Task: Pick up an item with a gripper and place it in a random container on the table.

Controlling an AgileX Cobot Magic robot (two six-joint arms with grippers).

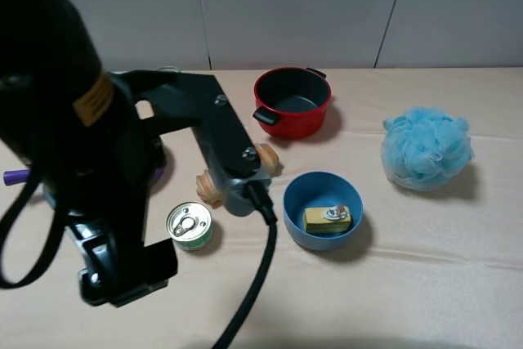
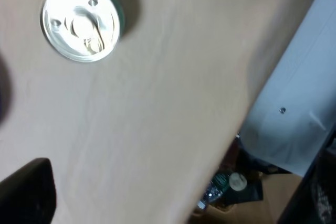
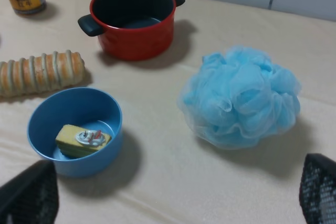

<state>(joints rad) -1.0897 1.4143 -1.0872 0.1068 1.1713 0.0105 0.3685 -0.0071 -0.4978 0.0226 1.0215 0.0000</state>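
The cake slice is seen lying inside the blue bowl, flat on the bowl's bottom, with its grey-white and red decoration facing up. At the far left of the high view, the left arm is raised over the desk, and a black cable is looped down from it. Both of the left gripper's dark fingers are caught in the wrist view; the fingers are spread wide and nothing is held. Just beside them a tin stands upright, and a bread loaf is partly hidden behind the arm. Further right, the red pot stands behind the bowl, well apart. A blue bath sponge rests at the right. The right gripper's fingers are parted and empty.
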